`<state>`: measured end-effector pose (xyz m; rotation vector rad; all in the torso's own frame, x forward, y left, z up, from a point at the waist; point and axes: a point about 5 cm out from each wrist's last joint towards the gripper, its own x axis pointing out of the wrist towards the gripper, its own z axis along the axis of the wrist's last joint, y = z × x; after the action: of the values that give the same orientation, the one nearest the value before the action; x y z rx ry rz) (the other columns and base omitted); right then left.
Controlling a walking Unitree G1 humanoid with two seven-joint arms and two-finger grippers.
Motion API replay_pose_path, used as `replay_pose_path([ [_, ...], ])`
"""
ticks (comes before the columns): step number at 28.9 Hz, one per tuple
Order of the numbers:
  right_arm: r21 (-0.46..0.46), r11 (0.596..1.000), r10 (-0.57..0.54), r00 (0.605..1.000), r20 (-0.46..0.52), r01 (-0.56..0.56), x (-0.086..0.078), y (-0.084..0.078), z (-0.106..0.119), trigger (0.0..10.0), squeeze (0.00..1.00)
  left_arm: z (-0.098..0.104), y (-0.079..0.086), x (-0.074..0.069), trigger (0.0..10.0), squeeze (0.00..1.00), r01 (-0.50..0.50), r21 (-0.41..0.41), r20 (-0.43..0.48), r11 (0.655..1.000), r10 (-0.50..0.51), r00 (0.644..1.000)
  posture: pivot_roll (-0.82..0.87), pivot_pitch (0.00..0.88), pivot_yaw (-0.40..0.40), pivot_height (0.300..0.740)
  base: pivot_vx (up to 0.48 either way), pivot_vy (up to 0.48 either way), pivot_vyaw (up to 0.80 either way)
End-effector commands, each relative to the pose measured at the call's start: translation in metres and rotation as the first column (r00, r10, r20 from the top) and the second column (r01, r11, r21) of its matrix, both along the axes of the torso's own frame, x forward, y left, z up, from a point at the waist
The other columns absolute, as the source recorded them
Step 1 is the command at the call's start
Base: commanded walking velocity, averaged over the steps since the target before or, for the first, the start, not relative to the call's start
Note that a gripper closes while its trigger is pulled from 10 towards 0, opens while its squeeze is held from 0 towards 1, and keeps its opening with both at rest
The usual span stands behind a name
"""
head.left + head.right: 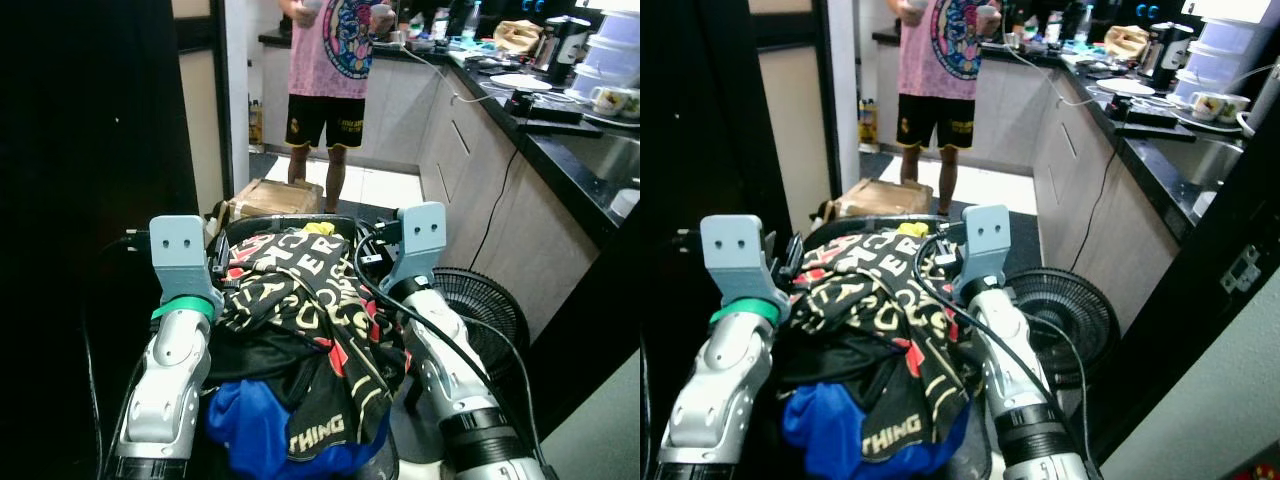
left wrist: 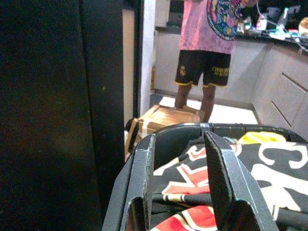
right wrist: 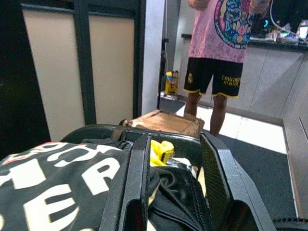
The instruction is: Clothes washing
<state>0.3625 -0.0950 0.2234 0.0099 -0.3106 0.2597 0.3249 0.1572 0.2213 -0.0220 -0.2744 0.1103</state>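
Observation:
A black laundry basket heaped with clothes stands between my two arms. On top lies a black shirt with cream and red letters; a blue garment lies at the near end and a yellow piece at the far end. My left gripper is at the basket's left side, open and empty. My right gripper is open and empty too.
A person in a pink shirt and black shorts stands ahead in the kitchen aisle. A cardboard box lies on the floor beyond the basket. A black fan stands at the right by the cluttered counter. A dark panel is close on the left.

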Motion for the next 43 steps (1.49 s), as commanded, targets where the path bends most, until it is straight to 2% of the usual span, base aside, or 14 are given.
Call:
replay_pose_path([
  [1, 0.0, 1.0, -0.004, 1.0, -0.026, 0.004, 0.0, -0.001, -0.006, 10.0, 0.0, -0.007, 0.001, 0.0, 10.0, 0.0, -0.004, 0.004, -0.032, 1.0, 0.004, 0.999, 0.0, 0.028, -0.035, 0.74, 0.0, 0.0, 0.0],
  [11, -0.001, 1.0, -0.029, 0.998, -0.058, 0.029, 0.002, -0.006, -0.011, 10.0, 0.0, -0.011, 0.002, -0.001, 10.0, 0.0, -0.011, 0.006, -0.031, 1.0, 0.011, 0.999, 0.0, 0.029, -0.029, 0.74, 0.0, 0.0, 0.0],
  [20, 0.038, 0.996, -0.075, 0.994, -0.074, 0.078, 0.0, -0.015, -0.019, 10.0, 0.0, -0.006, 0.001, 0.005, 10.0, 0.0, 0.075, 0.037, -0.006, 0.997, -0.075, 0.997, 0.02, 0.033, 0.069, 0.74, 0.0, 0.0, 0.0],
  [22, 0.025, 0.995, -0.095, 0.992, -0.077, 0.098, 0.001, -0.021, -0.022, 10.0, 0.0, -0.007, 0.003, 0.007, 10.0, 0.0, 0.098, 0.072, -0.009, 0.993, -0.098, 0.995, 0.02, 0.038, 0.081, 0.74, 0.0, 0.0, 0.0],
  [29, -0.001, 0.995, -0.103, 0.991, -0.084, 0.103, 0.002, -0.028, -0.023, 10.0, 0.0, -0.01, 0.002, 0.006, 10.0, 0.0, 0.123, 0.084, -0.013, 0.989, -0.122, 0.992, 0.02, 0.041, 0.074, 0.74, 0.0, 0.0, 0.0],
  [32, -0.026, 0.996, -0.083, 0.994, -0.077, 0.081, 0.004, -0.027, -0.021, 10.0, 0.0, -0.013, 0.001, 0.005, 10.0, 0.0, 0.17, 0.085, -0.012, 0.982, -0.169, 0.986, 0.0, 0.043, 0.061, 0.74, 0.0, 0.0, 0.0],
  [33, -0.042, 0.997, -0.064, 0.995, -0.074, 0.061, 0.004, -0.026, -0.02, 10.0, 0.0, -0.013, 0.002, 0.005, 10.0, 0.86, 0.204, 0.087, -0.026, 0.975, -0.202, 0.979, 0.0, 0.043, 0.057, 0.74, 0.0, 0.0, 0.0],
  [36, -0.053, 0.997, -0.051, 0.996, -0.072, 0.048, 0.004, -0.025, -0.019, 10.0, 0.0, -0.013, 0.002, 0.006, 10.0, 0.86, 0.227, 0.088, -0.036, 0.97, -0.224, 0.974, 0.0, 0.043, 0.056, 0.74, 0.0, 0.0, 0.0],
  [37, -0.07, 0.997, -0.03, 0.997, -0.065, 0.025, 0.004, -0.023, -0.018, 10.0, 0.0, -0.013, 0.003, 0.006, 10.0, 1.0, 0.253, 0.105, -0.061, 0.962, -0.248, 0.967, -0.01, 0.042, 0.051, 0.74, 0.0, 0.0, 0.0],
  [38, -0.07, 0.997, -0.03, 0.997, -0.065, 0.025, 0.004, -0.023, -0.018, 10.0, 0.0, -0.013, 0.003, 0.006, 10.0, 1.0, 0.253, 0.105, -0.061, 0.962, -0.248, 0.967, -0.01, 0.042, 0.051, 0.74, 0.0, 0.0, 0.0],
  [40, -0.094, 0.995, 0.004, 0.998, -0.064, -0.01, 0.003, -0.021, -0.019, 10.0, 0.0, -0.018, 0.002, 0.003, 10.0, 1.0, 0.338, 0.169, -0.179, 0.926, -0.308, 0.934, -0.01, 0.043, 0.039, 0.74, 0.0, 0.0, 0.0],
  [41, -0.094, 0.995, 0.004, 0.998, -0.064, -0.01, 0.003, -0.021, -0.019, 10.0, 0.0, -0.018, 0.002, 0.003, 10.0, 1.0, 0.338, 0.169, -0.179, 0.926, -0.308, 0.934, -0.01, 0.043, 0.039, 0.74, 0.0, 0.0, 0.0],
  [42, -0.102, 0.995, 0.017, 0.998, -0.066, -0.023, 0.002, -0.02, -0.019, 10.0, 0.0, -0.02, 0.001, -0.001, 10.0, 1.0, 0.388, 0.189, -0.242, 0.902, -0.34, 0.909, -0.01, 0.044, 0.034, 0.74, 0.0, 0.0, 0.0],
  [43, -0.102, 0.995, 0.017, 0.998, -0.066, -0.023, 0.002, -0.02, -0.019, 10.0, 0.0, -0.02, 0.001, -0.001, 10.0, 1.0, 0.388, 0.189, -0.242, 0.902, -0.34, 0.909, -0.01, 0.044, 0.034, 0.74, 0.0, 0.0, 0.0],
])
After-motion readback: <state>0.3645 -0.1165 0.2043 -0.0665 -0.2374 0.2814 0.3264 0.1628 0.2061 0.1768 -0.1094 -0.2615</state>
